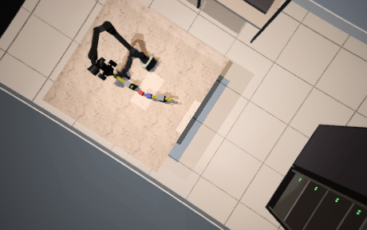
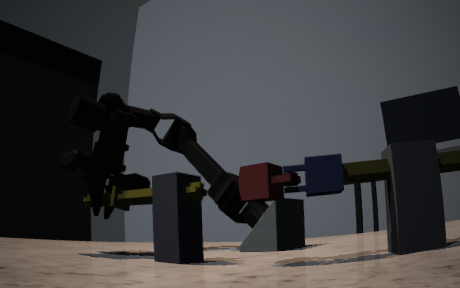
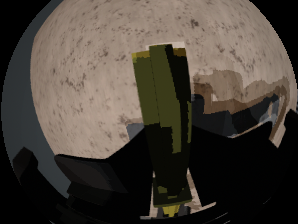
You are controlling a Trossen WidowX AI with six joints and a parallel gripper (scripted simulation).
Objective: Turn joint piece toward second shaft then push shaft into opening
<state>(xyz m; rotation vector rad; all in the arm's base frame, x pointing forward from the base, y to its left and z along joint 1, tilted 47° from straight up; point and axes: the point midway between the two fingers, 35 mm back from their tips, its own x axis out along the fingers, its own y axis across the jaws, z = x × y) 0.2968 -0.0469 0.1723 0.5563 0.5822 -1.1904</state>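
My gripper (image 1: 112, 72) (image 2: 102, 207) (image 3: 164, 126) is shut on the yellow second shaft (image 1: 120, 79) (image 2: 137, 195) (image 3: 147, 90), near its outer end. That shaft runs through the grey second block (image 2: 177, 215); its short tip shows on the block's other side, apart from the joint piece. The red square joint piece (image 1: 140, 93) (image 2: 260, 181) hangs on the hinges of the blue part (image 1: 148, 96) (image 2: 324, 175). The blue part sits on the fixed yellow shaft (image 1: 169, 100) (image 2: 367, 170) in the taller grey block (image 2: 417, 200). The joint's opening cannot be made out clearly.
The arm's wedge-shaped base (image 1: 149, 62) (image 2: 290, 225) stands behind the joint in the exterior view. A long blue-grey bar (image 1: 207, 120) lies past the fixed shaft. A dark slab (image 2: 420, 115) shows above the taller block.
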